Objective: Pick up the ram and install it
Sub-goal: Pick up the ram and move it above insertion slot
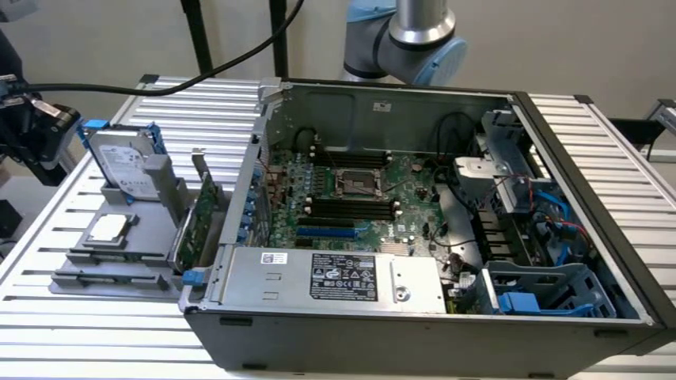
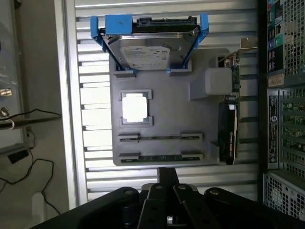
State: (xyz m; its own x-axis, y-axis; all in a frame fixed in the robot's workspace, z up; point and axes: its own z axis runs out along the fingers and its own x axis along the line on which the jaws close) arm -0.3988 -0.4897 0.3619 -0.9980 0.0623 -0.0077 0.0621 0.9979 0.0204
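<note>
The pincer (image 2: 167, 171) is pressed together and holds nothing. It hangs over the bench (image 2: 95, 183), just beside the edge of the grey tray (image 2: 171, 109). The ram (image 2: 159, 158) stands on its edge between two small holders of this tray, probably so that its long top edge is free for grasping. The case (image 1: 423, 336) lies open beside the tray.

At least one ram (image 2: 159, 158); one hard drive (image 2: 147, 50); one processor (image 2: 135, 107); one expansion card (image 2: 228, 138).
</note>
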